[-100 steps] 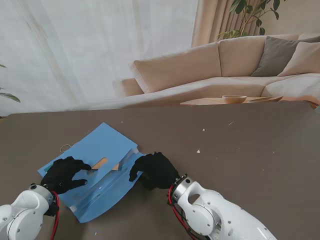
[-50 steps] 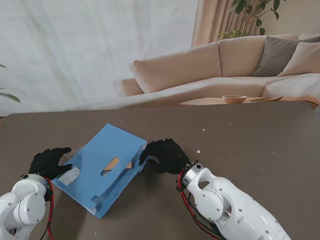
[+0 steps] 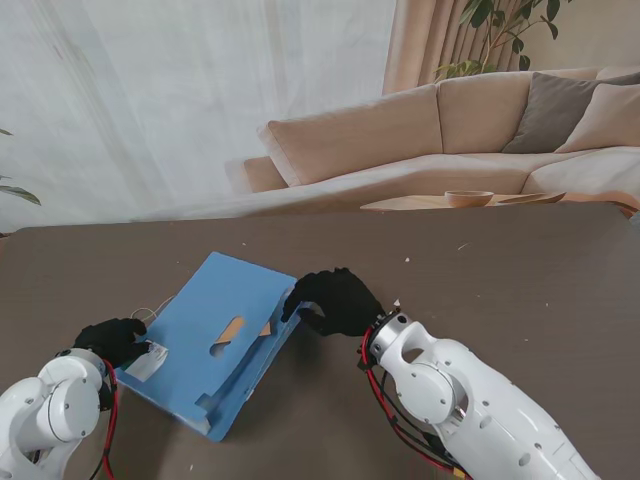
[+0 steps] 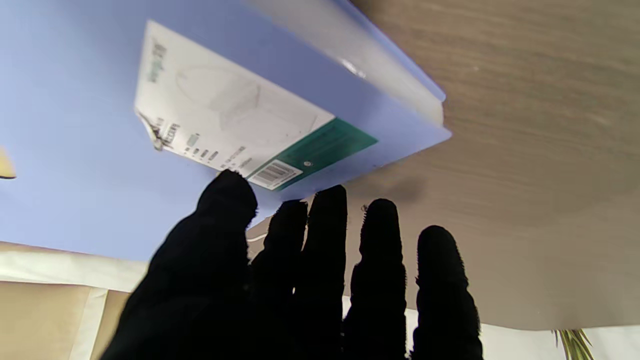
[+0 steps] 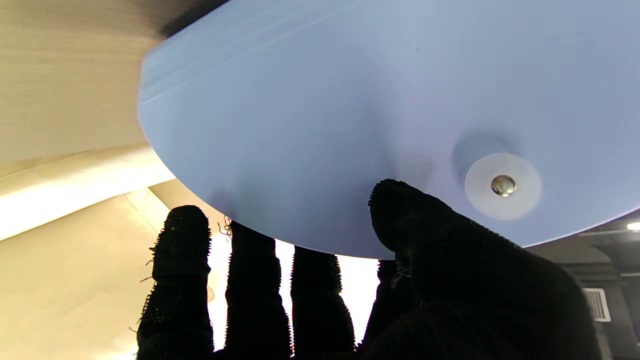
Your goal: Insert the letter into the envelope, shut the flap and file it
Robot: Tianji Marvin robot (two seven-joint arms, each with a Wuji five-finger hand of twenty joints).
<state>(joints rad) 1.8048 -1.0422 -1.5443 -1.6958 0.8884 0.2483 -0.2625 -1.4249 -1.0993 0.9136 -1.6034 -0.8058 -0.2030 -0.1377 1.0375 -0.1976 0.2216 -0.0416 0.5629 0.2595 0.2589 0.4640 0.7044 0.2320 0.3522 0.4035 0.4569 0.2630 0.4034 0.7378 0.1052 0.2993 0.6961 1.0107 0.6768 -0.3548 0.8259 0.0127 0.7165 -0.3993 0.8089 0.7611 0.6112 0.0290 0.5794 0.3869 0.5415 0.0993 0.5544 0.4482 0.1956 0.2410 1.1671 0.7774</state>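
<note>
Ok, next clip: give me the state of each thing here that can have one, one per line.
Blue envelope: lifted on its right side, tilted, held by the right hand.
Flap: pinched by the right hand, not yet closed.
Snap button: unfastened.
Left hand: part open at the envelope's labelled corner.
Right hand: part open, holding the flap.
Table: bearing the envelope's near edge.

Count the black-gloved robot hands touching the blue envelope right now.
2. The left robot hand touches the envelope at its labelled left corner; the right robot hand grips its right edge, thumb on top beside the snap button.
</note>
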